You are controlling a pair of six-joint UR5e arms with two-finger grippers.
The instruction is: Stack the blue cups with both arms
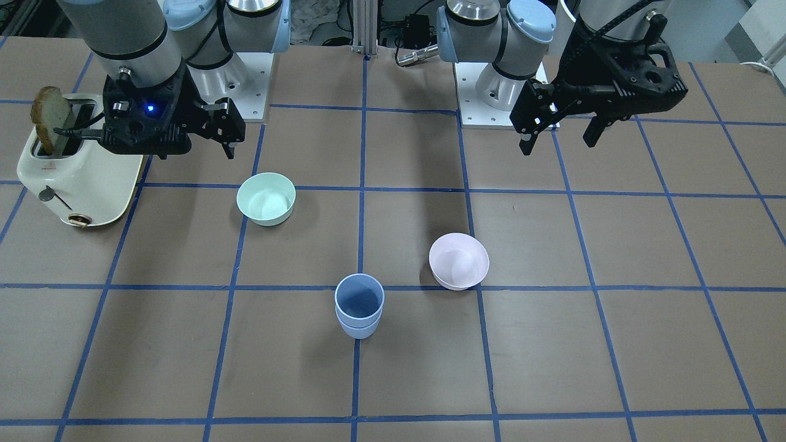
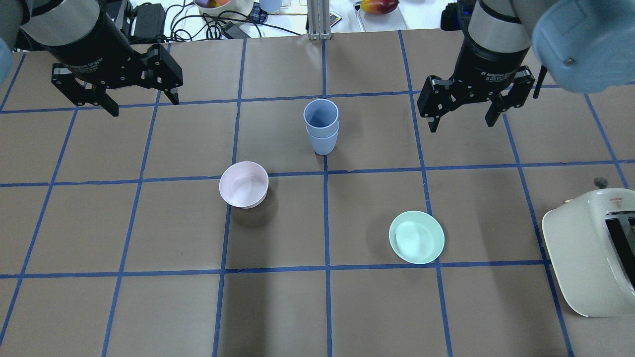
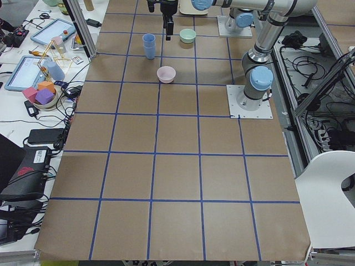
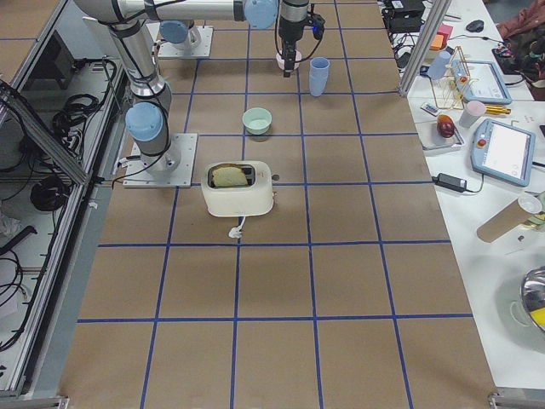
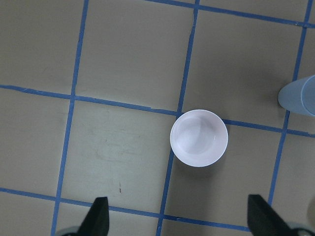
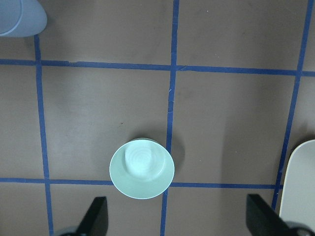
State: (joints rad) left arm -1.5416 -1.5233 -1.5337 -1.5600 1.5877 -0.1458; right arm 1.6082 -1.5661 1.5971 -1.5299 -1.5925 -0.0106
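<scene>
Nearest the robot, right of the middle line, we saw a cream toaster point(image 2: 590, 253) with a slice of bread point(image 1: 50, 116) standing up out of one slot. A little farther out and to its left sat a mint-green bowl point(image 2: 416, 237), mouth up, touching a crossing of the blue tape lines point(image 2: 325, 223). Farther again, left of the middle line, a pale pink bowl point(image 2: 243, 184) sat mouth up on another tape line.

Beyond both bowls we found the blue cups point(image 2: 321, 126) stacked on the middle tape line, just past a crossing. The upper cup point(image 2: 321, 115) was nested in the lower cup point(image 2: 323, 143), with its rim showing as a band above the lower rim. The stack stood upright, its long axis vertical, the open mouth up and the narrow base on the table. It was well apart from both bowls, and nothing touched it.

Above the table, we saw the left gripper point(image 2: 144, 105) hanging well to the left of the stack, its jaws spread wide and holding nothing. Its fingers point(image 5: 98, 216) framed the pink bowl from above in the wrist view, with the cups at that picture's right edge. The right gripper point(image 2: 461, 124) hung well to the right of the stack, likewise spread and holding nothing. Its fingers point(image 6: 96, 216) were on either side of the green bowl far below, and the cups showed in that view's top left corner.
</scene>
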